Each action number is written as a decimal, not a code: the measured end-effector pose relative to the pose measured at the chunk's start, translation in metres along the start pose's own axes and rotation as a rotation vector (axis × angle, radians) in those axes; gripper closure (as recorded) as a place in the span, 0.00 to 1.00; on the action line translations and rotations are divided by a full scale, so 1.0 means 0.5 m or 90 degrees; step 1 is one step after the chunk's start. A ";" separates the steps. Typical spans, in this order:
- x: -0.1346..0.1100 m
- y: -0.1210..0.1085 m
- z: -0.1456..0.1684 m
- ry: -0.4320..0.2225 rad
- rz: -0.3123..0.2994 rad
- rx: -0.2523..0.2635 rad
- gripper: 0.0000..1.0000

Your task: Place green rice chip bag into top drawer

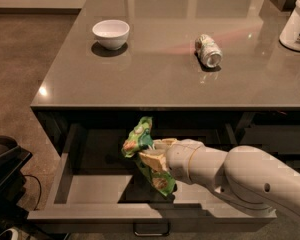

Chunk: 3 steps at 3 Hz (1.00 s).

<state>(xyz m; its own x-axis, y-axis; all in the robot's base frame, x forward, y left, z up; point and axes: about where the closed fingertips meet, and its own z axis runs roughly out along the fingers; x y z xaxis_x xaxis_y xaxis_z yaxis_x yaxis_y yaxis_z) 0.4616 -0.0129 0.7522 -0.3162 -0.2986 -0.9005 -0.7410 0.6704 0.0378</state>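
The green rice chip bag (142, 149) is crinkly bright green and hangs over the open top drawer (90, 189), near its middle. My gripper (151, 154) reaches in from the right on a thick white arm and is opening around the bag's middle, above the drawer's flat grey bottom. The bag's upper end sticks up toward the counter edge and its lower end (162, 183) hangs down below the fingers. The drawer's thin metal handle (151, 230) shows at the front edge.
A grey counter (155, 79) lies above the drawer, with a white bowl (111, 33) at the back left, a small silver-green can (208, 50) on its side, and a white container (297, 21) at the right edge. A dark object (2, 174) stands on the floor at left.
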 end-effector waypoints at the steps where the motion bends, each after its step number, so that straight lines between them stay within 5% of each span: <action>1: 0.000 0.000 0.000 0.000 0.000 0.000 0.35; 2: 0.000 0.000 0.000 0.000 0.000 0.000 0.12; 3: 0.000 0.000 0.000 0.000 0.000 0.000 0.00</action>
<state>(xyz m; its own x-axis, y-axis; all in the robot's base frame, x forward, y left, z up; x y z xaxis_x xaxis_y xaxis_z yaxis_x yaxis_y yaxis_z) 0.4616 -0.0129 0.7522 -0.3161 -0.2988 -0.9005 -0.7411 0.6703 0.0377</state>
